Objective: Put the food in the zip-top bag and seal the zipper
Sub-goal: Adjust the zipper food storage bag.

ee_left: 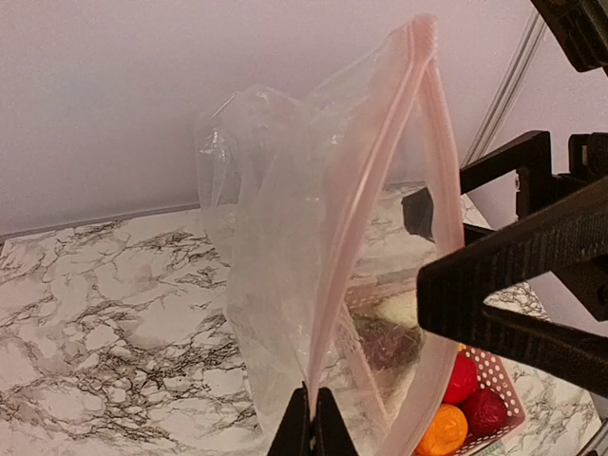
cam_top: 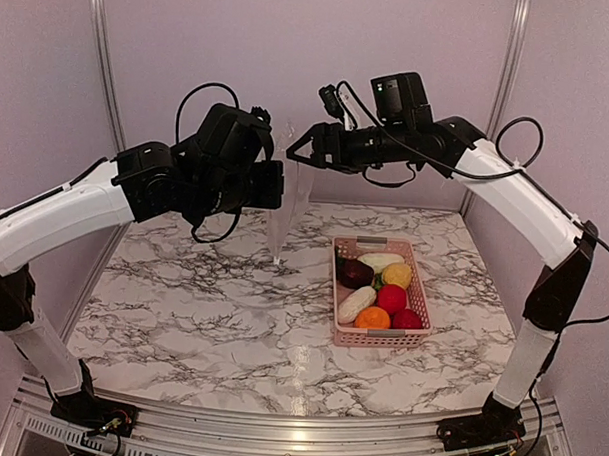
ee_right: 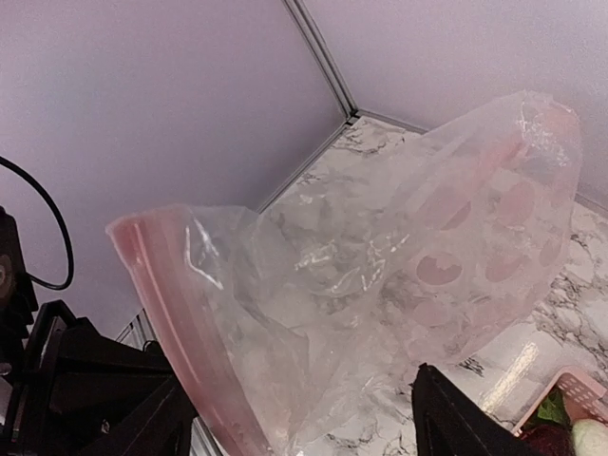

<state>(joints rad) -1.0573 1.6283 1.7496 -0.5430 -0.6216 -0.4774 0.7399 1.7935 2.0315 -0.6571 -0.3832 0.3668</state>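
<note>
Top external: zip-top bag hangs in air above counter, between arms; food all in pink slotted basket.
Left wrist: left hand pinched closed on zipper; thin crinkly film, single hold, slip risk.
Right wrist: right hand spread wide, gripping nothing; slack mouth may collapse shut.
</note>
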